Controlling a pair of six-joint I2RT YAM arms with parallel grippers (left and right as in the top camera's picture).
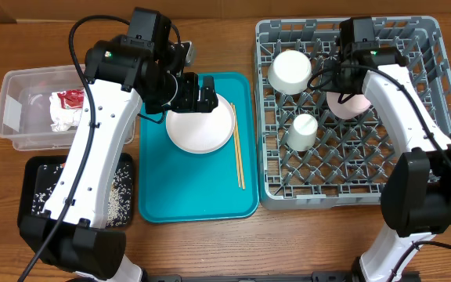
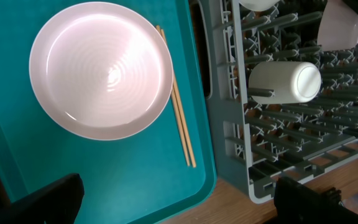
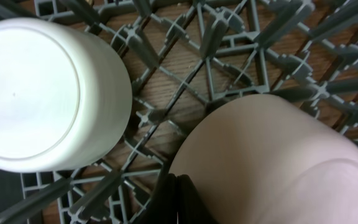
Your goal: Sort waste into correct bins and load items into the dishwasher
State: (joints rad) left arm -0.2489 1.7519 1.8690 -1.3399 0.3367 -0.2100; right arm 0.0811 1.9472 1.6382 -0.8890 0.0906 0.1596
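Lying flat, glossy pale pink plate (image 2: 101, 68).

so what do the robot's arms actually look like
The left arm and right arm are smooth white tubes joined by bulky black joints, each with a small green light. Thin black cables loop alongside. The left gripper is black and blocky.

The wooden table (image 1: 210, 251) carries a clear tub (image 1: 10, 117), black tray (image 1: 30, 168), teal tray (image 1: 178, 188) and grey dish rack (image 1: 343, 197).
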